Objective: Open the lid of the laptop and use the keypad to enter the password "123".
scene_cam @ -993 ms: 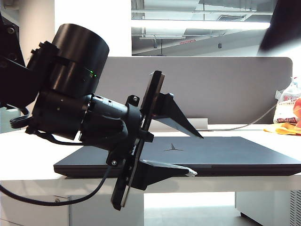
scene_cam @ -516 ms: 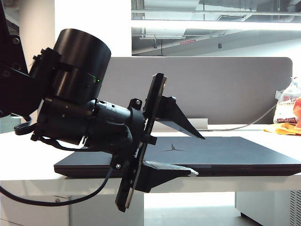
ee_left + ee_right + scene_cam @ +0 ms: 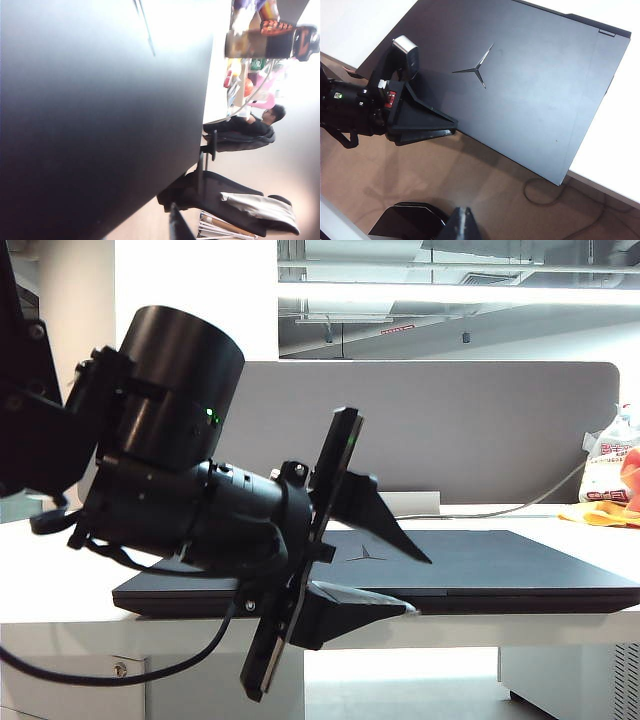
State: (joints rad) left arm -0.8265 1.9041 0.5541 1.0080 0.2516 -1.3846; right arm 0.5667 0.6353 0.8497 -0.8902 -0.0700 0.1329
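- Currently, step in hand (judged): lid opening, first part of the task. No key entry is possible yet; the keypad is hidden under the shut lid.
- Left gripper (image 3: 418, 585): nearest item in the exterior view, at about 5 o'clock of frame centre. Its two fingers straddle the laptop's (image 3: 520, 592) front edge, the upper finger (image 3: 385, 528) over the lid (image 3: 480, 558) and the lower finger (image 3: 350, 605) under the front edge. Jaws stand part open; whether the tips actually touch or pinch the edge cannot be told.
- Laptop: lies flat on the white table (image 3: 60, 570), just beyond the gripper, running from centre toward 3 o'clock. Lid fully down, star logo (image 3: 368, 554) facing up.
- Right gripper (image 3: 462, 225): only two finger tips show in its own wrist view, high above the laptop and off its edge. Jaws fully shut; nothing is seen held.
- Next move (judged): the left jaws must catch only the lid edge, not the base, then lift in an arc about the rear hinge. The base may rise with the lid.
- Far field: grey divider board (image 3: 480, 430) at 12 o'clock; bags (image 3: 610, 475) at 3 o'clock.
- Count: one laptop, one lid, two grippers, one divider board.
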